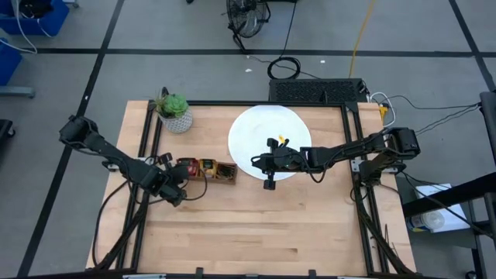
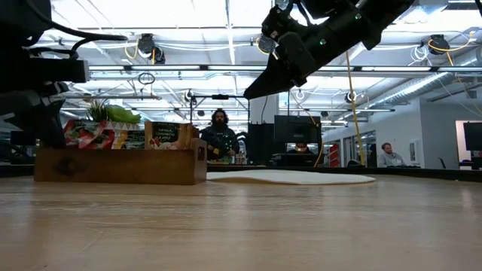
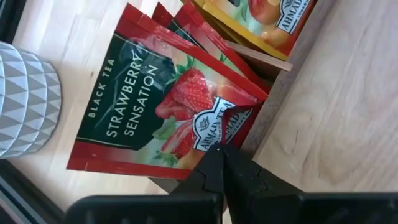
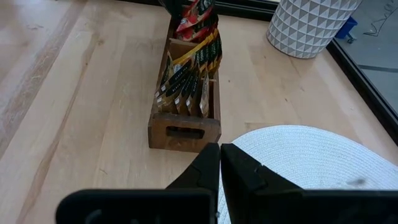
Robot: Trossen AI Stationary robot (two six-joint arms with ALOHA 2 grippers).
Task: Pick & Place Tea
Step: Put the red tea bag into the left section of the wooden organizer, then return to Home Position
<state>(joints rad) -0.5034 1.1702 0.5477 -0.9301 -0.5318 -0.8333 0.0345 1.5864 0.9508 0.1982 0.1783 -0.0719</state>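
Your left hand [image 3: 219, 163] is fully closed, tips right at the lower edge of the front strawberry black tea sachet [image 3: 158, 99]; whether it pinches that edge or grips nothing, you cannot tell. Check the hold before lifting. Just beyond stand more red sachets and yellow ones [image 3: 261, 18] in the wooden tray [image 4: 184, 130]. Farther off, your right hand [image 4: 220, 163] hangs closed and empty above the white disc [image 4: 311, 162].

wooden tray [image 1: 208, 170] left of white disc [image 1: 267, 138] | potted plant [image 1: 175, 113] (patterned pot) near table's [image 1: 256, 232] far-left corner
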